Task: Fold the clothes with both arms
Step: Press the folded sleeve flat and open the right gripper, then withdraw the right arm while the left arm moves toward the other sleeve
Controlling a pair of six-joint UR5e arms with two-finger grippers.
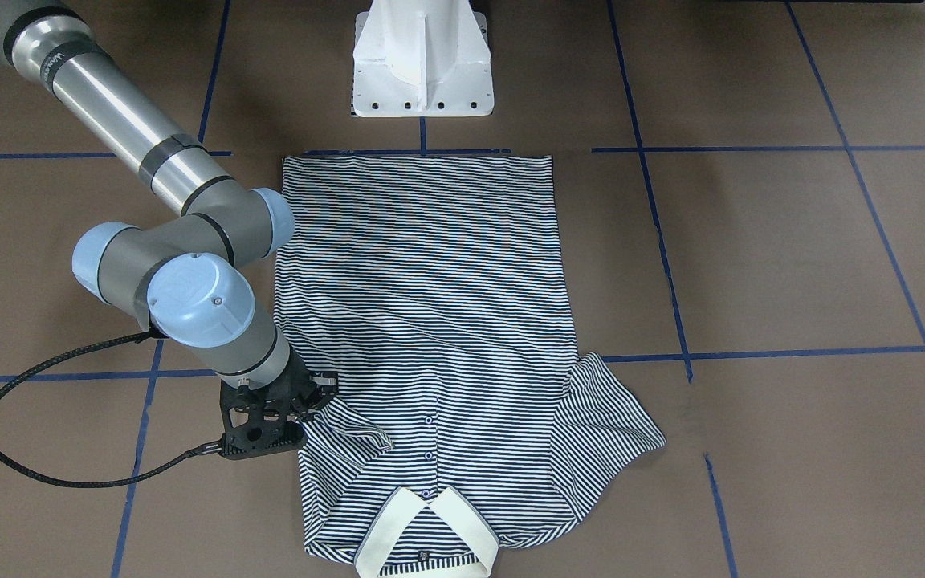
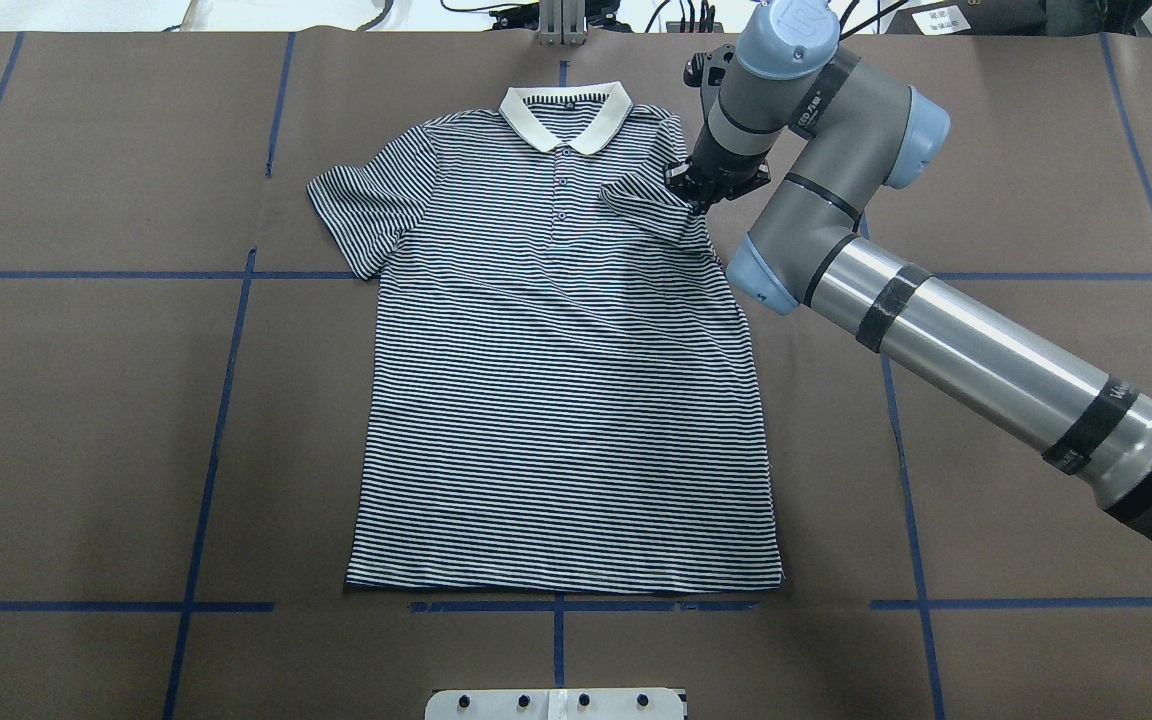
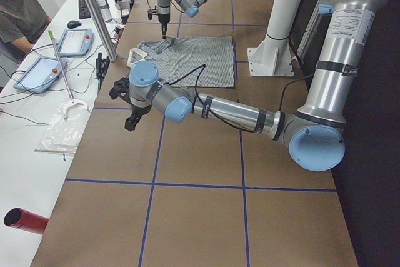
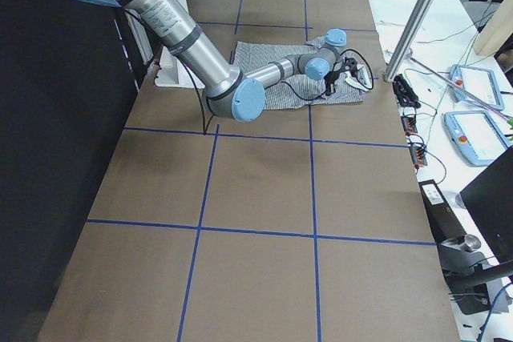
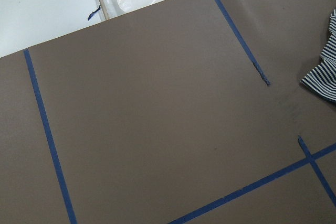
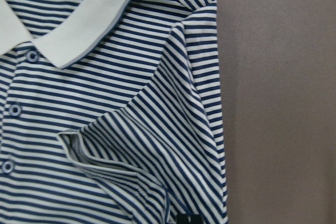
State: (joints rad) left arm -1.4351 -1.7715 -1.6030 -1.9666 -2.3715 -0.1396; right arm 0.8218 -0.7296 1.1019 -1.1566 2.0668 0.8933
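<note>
Up by the cream collar (image 2: 564, 110), black two-finger right gripper (image 2: 696, 188) sits at the striped navy-and-white polo shirt's (image 2: 556, 400) in-turned sleeve (image 2: 648, 205), probably squaring it; it's closed, the left gripper wide open.

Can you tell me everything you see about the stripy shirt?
The shirt is a soft-looking polo with thin navy-and-white stripes, a cream collar and a row of buttons. It lies flat, front up, on the brown table, hem nearest the robot. One sleeve is spread out; the other sleeve is folded in over the chest, with the right gripper at its edge. Whether it grips the cloth is unclear.
</note>
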